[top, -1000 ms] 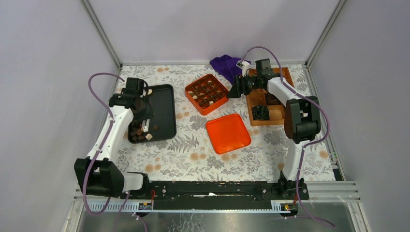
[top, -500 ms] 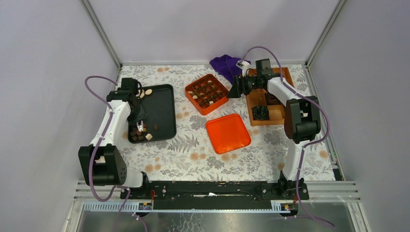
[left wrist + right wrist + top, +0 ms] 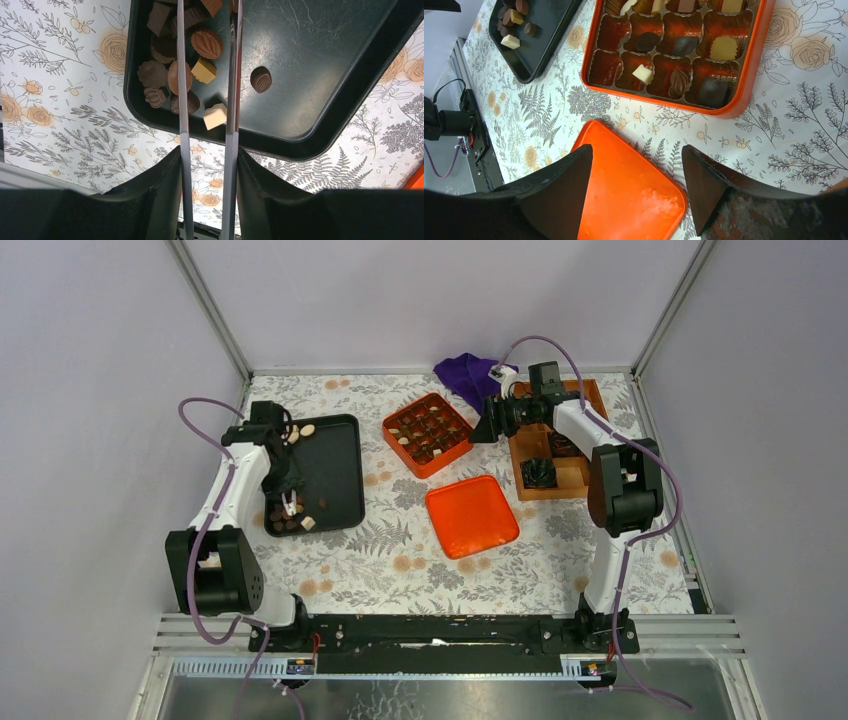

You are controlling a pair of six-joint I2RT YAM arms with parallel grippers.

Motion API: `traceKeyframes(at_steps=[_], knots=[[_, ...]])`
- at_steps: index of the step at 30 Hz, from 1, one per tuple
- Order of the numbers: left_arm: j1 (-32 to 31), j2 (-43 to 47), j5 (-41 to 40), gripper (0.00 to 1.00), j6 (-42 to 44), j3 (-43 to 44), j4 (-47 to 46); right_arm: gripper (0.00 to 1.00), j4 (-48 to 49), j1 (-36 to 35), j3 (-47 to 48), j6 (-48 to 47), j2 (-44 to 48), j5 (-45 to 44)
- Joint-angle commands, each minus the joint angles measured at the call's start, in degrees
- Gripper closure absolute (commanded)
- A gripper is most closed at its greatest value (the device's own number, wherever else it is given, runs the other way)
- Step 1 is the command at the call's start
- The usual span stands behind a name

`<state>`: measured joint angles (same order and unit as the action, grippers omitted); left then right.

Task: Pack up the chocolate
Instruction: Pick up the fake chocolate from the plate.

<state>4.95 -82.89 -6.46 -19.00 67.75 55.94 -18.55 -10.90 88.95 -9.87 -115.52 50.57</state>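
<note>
While the left gripper (image 3: 288, 504) hangs over the black tray (image 3: 340, 455) that lies well to the left of the orange box (image 3: 428, 433), its thin fingers (image 3: 182, 75) stand parted to a narrow gap. Nothing is seen clamped between them, though their tips run out of the top of the wrist view. Most of the loose chocolate (image 3: 206, 43), dark, light brown and cream pieces, is heaped in the tray corner farthest from the box on the near side, directly under that gripper. A lone dark oval piece (image 3: 261, 79) lies apart on the tray floor, and a few cream pieces (image 3: 305, 430) lie at the tray's far end. More chocolate already sits inside the box's gridded liner, among it a white piece (image 3: 642, 74) in the front row. The right gripper (image 3: 636, 150) hovers at the box's right-hand corner, its broad black jaws wide apart and holding nothing. An orange lid (image 3: 472, 516) lies flat just in front of the box on the flowered table (image 3: 400, 570). A purple cloth (image 3: 468, 375) is bunched behind the box to the right, and a wooden tray (image 3: 572, 478) to the box's right holds a dark crinkled cup (image 3: 541, 473).
</note>
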Motion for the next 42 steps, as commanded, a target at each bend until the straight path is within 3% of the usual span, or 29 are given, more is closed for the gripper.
traceKeyframes(at_steps=[1,12,29,37,42], knots=[[1.51,-1.45,1.18,0.54,1.33,2.02,-3.4,0.27,1.41,0.17,0.26,0.47,2.37,1.64],[2.27,-3.09,6.11,0.54,1.94,2.77,-3.83,0.27,1.23,0.23,0.38,0.37,2.53,1.54],[2.85,-6.51,6.18,0.52,2.96,4.47,-1.88,0.27,1.22,0.19,0.51,0.38,2.64,1.56],[2.81,-6.48,8.49,0.61,2.71,5.79,-0.06,0.27,1.1,0.17,0.44,0.26,2.57,1.49],[2.87,-5.27,9.01,0.58,2.31,5.75,1.24,0.27,1.09,0.22,0.42,0.27,2.45,1.54]])
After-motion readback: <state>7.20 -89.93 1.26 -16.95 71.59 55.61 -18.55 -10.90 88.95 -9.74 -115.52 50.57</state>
